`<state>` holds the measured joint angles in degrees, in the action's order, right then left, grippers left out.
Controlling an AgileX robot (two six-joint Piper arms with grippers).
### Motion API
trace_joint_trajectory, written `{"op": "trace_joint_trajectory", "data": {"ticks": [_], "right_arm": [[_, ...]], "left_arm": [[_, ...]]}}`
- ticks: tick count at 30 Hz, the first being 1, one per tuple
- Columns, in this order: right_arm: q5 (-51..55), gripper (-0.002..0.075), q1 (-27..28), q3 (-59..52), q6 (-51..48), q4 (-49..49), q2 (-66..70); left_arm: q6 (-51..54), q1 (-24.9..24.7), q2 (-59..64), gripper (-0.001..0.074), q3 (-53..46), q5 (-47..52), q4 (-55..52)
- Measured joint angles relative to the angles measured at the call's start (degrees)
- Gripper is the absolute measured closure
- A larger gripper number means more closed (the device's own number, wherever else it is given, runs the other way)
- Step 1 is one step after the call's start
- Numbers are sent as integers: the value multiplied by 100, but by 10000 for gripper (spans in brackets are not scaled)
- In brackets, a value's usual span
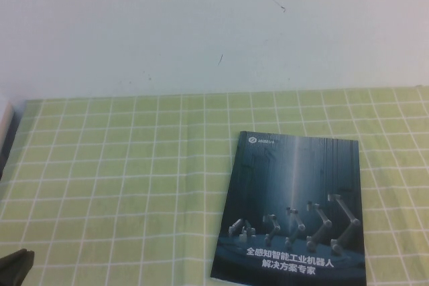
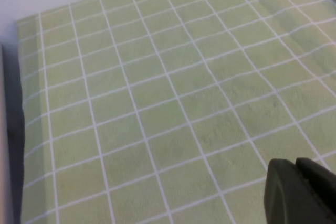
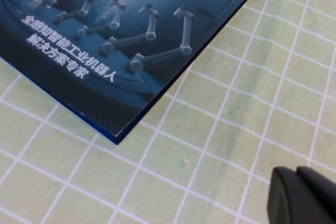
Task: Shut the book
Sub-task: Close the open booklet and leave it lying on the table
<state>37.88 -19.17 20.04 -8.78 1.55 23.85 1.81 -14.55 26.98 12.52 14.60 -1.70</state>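
Although the task said to close it, the book (image 1: 291,209) already lay shut, front cover up, flat on the tabletop right of centre at the near edge and slightly skewed. The cover was dark blue with a row of robot arms and white Chinese text. No page was lifted and no spine gap was seen.

Step judged: closing done, or not needed, and only retreat or a check was left. The next move probably called for nothing more than keeping both arms clear of the cover. If any press-down was wanted, it should have been a light flat touch near the spine side, with no grasp.

The left gripper (image 1: 15,267) sat at the near-left corner, well apart from the book, over bare cloth in its wrist view (image 2: 302,192). Its jaws' state could not be told. The right gripper (image 3: 304,195) was out of the high view. Its wrist view put it above the cloth near one corner of the book, not touching. Its jaws' state could not be told either.

Surface: a light green cloth (image 1: 120,165) with a white grid covered the tabletop, with a few soft creases. Behind it stood a plain white wall (image 1: 201,25) with a couple of thin dark marks. A white object (image 1: 4,120) showed at the far-left edge, and it could not be made out.
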Motion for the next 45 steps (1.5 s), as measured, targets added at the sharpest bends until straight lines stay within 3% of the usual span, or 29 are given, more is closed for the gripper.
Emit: {"op": "trace_joint_trajectory", "data": {"ticks": [4, 17, 45], "right_arm": [[0, 729, 0, 0, 10, -4, 0], [0, 729, 0, 0, 10, -28, 0], [0, 729, 0, -5, 10, -52, 0]], "left_arm": [[0, 69, -532, 738, -72, 220, 0], [-362, 1121, -2715, 738, -1329, 474, 268], [-325, 1123, -2771, 738, -1329, 471, 322]]}}
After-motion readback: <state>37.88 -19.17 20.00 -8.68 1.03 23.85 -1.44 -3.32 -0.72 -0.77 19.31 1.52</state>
